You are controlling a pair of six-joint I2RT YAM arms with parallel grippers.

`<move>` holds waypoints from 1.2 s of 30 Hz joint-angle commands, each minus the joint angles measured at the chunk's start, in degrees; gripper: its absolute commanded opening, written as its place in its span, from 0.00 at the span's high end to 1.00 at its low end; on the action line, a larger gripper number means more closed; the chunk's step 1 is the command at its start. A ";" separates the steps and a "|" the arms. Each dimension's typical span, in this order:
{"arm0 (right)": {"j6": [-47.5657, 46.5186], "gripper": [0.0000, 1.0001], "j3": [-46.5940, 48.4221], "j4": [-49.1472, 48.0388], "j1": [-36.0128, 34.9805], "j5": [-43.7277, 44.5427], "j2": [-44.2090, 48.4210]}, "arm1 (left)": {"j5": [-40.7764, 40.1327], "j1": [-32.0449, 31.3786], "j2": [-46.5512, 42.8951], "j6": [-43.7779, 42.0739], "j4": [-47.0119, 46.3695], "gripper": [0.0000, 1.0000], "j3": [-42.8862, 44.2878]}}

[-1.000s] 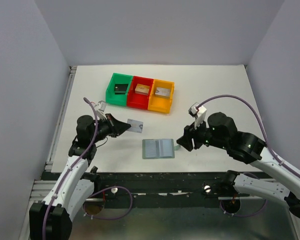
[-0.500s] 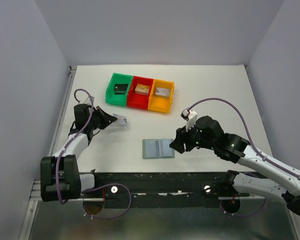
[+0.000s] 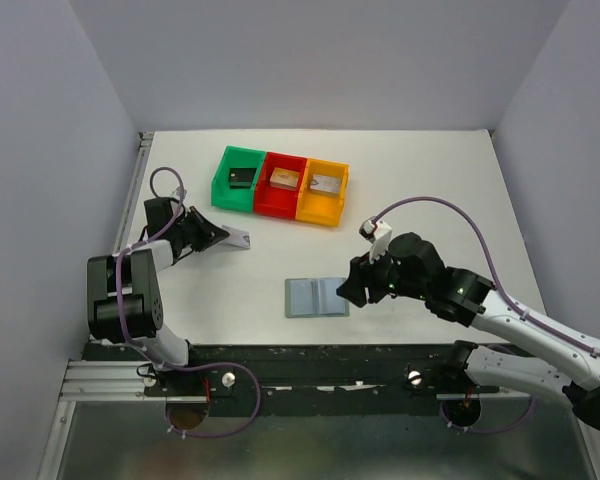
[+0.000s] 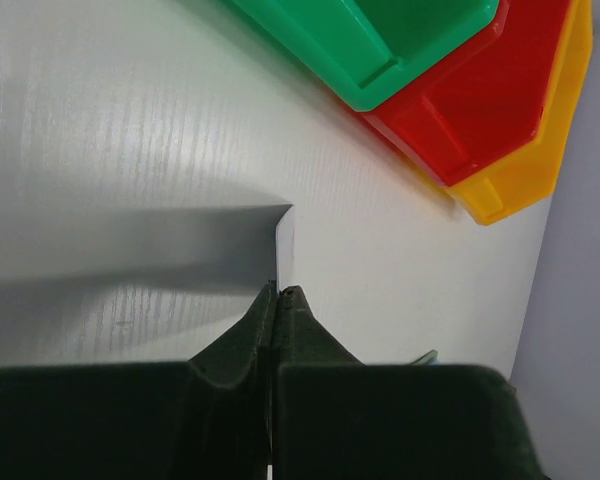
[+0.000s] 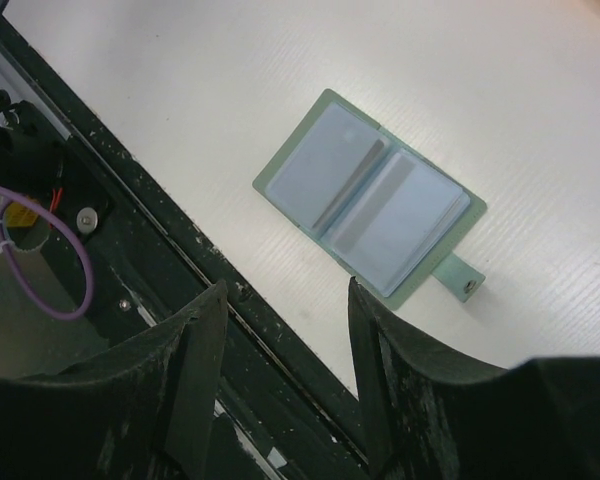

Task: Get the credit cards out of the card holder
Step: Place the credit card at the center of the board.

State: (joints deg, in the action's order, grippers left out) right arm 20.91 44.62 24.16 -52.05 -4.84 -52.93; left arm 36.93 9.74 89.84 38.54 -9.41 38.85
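Now the left gripper (image 3: 218,236) is clenched on a silvery-grey credit card (image 3: 240,238), its fingers (image 4: 250,335) pressed together on the card's near end. It holds the card low over the left side of the table (image 3: 430,190), just in front of the green bin (image 3: 238,180). Whether the card touches the surface cannot be told. The red bin (image 3: 283,186) and orange bin (image 3: 323,193) stand in a row beside the green one. The card holder (image 3: 316,297) lies open and flat near the table's front edge, pale blue-grey pockets up, its tab (image 5: 462,278) on the right arm's side. The right gripper (image 5: 285,292) hovers just beside that tab side, jaws apart, released and gripping nothing
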 commanded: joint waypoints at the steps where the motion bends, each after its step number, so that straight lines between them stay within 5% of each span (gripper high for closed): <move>1: -1.13 0.41 -1.03 -1.49 0.02 -0.78 -0.42 | 4.20 0.55 3.23 -2.42 -0.79 0.90 2.89; 12: -1.83 0.40 -0.41 -0.70 0.11 0.09 -1.39 | 0.96 1.60 2.54 -5.50 5.53 0.59 4.91; 21: -1.57 0.40 0.55 1.59 0.11 4.49 -1.74 | -10.02 2.74 -6.86 -8.66 17.40 0.50 8.17; 25: 0.01 0.38 0.29 2.38 0.02 11.94 -1.30 | -15.81 2.57 -13.45 -7.17 18.99 0.28 5.81; 28: 1.94 0.34 -0.41 2.73 0.20 16.78 -1.48 | -22.84 0.91 -19.51 -6.73 20.56 0.01 3.35; 33: 5.19 0.27 -1.73 2.82 1.25 19.17 -3.49 | -34.18 -2.00 -29.35 1.06 24.42 0.01 -1.14; 36: 6.34 0.27 -2.52 3.35 2.57 16.19 -6.21 | -30.64 -1.83 -32.00 5.06 26.64 0.01 -2.98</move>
State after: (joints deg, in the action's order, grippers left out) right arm 24.38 44.03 25.85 -50.81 10.50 -56.10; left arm 10.76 7.94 61.54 36.12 11.73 38.74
